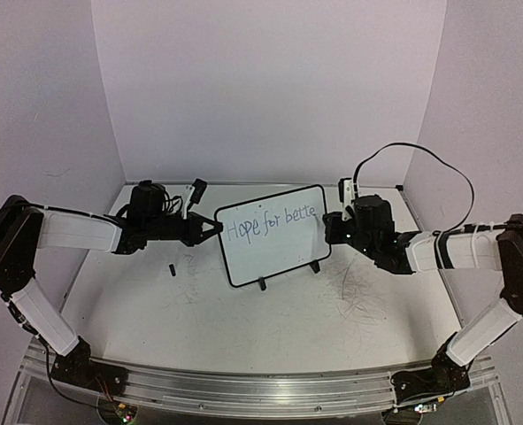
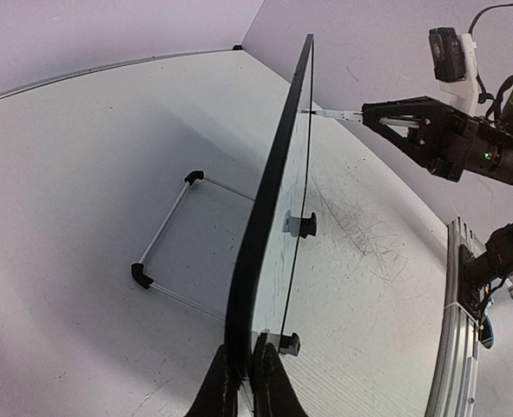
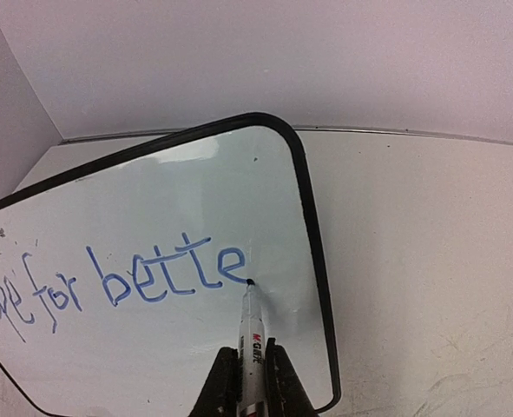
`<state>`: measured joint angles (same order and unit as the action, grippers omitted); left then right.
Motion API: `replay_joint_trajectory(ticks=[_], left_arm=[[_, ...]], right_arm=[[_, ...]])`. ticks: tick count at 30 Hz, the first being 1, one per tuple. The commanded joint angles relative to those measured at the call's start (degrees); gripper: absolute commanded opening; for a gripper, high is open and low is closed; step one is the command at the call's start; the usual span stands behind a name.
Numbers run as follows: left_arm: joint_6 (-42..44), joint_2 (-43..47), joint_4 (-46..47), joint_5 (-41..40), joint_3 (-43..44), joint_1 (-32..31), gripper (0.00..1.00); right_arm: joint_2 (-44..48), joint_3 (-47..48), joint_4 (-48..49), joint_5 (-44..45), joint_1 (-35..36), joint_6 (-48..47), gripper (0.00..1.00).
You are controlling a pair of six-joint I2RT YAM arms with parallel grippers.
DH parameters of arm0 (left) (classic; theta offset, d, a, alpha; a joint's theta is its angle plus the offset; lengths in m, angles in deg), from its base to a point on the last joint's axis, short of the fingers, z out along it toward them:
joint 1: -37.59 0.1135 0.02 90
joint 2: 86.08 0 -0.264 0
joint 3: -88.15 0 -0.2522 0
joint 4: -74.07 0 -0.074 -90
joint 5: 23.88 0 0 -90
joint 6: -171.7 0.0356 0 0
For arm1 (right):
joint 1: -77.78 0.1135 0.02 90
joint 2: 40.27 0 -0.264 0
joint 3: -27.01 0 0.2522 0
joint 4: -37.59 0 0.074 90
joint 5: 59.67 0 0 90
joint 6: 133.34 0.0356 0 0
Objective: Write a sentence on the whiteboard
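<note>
The whiteboard (image 1: 274,235) stands tilted on its two black feet mid-table. It shows edge-on in the left wrist view (image 2: 269,191) and face-on in the right wrist view (image 3: 152,217). The sentence (image 1: 270,223) in blue reads "Hope for bette" on one line; it also shows in the right wrist view (image 3: 152,278). My left gripper (image 1: 210,228) is shut on the board's left edge (image 2: 243,365). My right gripper (image 3: 252,369) is shut on a white marker (image 3: 251,330), whose tip touches the board just after the last "e". The marker also shows in the left wrist view (image 2: 334,114).
A small black marker cap (image 1: 171,268) lies on the table left of the board. Grey scribble marks (image 1: 358,292) cover the table to the right. The board's wire stand (image 2: 174,234) sits behind it. Purple walls close in the back and sides.
</note>
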<state>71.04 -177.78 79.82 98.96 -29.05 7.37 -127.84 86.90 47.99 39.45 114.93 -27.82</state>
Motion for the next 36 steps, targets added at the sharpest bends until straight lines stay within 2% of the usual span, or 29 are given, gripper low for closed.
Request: replay_joint_trajectory(ticks=[1,16,36], left_arm=[[3.63,0.67,-2.83,-3.28,0.25,0.24,0.0],[3.68,0.21,-2.81,-3.17,0.51,0.24,0.0],[3.78,0.08,-2.9,-3.03,0.82,0.25,0.0]], right_arm=[[4.15,1.29,0.35,0.26,-0.42,-2.14,0.0],[-0.12,5.53,1.68,-0.93,-1.19,-3.21,0.0],[-1.12,2.68,1.28,1.23,-1.19,-1.17,0.0]])
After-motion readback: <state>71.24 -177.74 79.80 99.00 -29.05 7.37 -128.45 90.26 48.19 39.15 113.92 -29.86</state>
